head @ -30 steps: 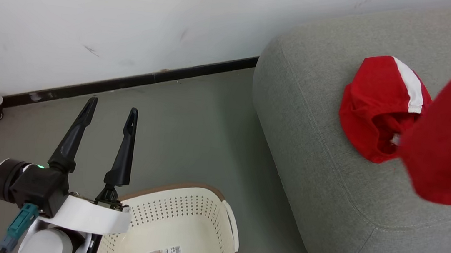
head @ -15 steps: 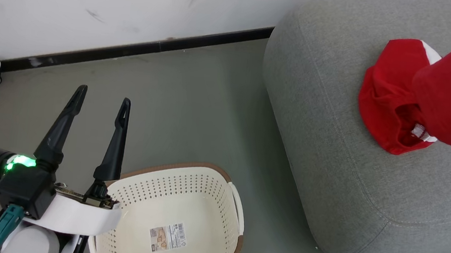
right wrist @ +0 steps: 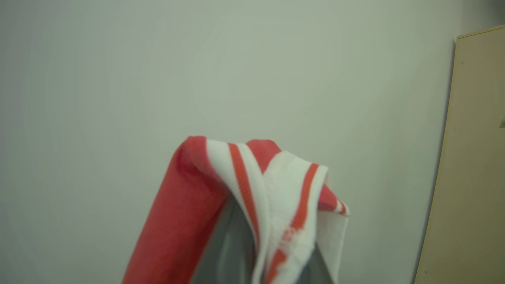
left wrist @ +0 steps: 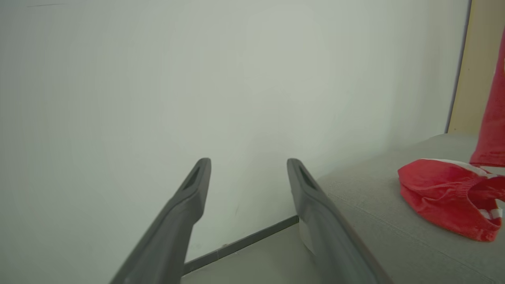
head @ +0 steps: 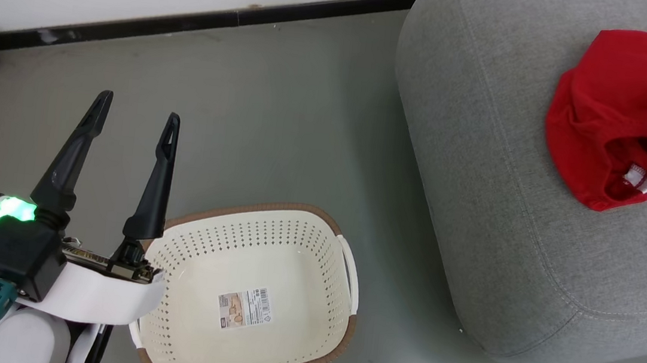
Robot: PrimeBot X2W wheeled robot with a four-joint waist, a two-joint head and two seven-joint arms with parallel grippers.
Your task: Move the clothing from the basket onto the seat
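The right gripper [right wrist: 268,252] is clenched on the basketball jersey [right wrist: 185,205]. A fold of white-and-red trim is bunched over its fingertips, and the red body of the garment hangs straight down below it. The lower end of the jersey reaches the red shorts [head: 600,120], which lie crumpled on the grey seat [head: 482,162] directly beneath the gripper. Whether the hem touches the shorts or hangs just above them cannot be told.

The left gripper [head: 139,108] stands released, fingers spread wide and holding nothing. The cream laundry basket [head: 271,224] sits just beside its wrist on the right, with only its sticker label [head: 244,308] inside. The seat lies well off to its right.

The jersey looks light, thin and completely limp, so it will probably collapse into a heap wherever it is let go rather than lie flat. The smooth fabric is likely slippery between hard fingers. The thicker banded trim, where the right gripper has it, seems the surest place to pinch, and a gathered fold should hold better than a single layer. Nothing here is fragile.
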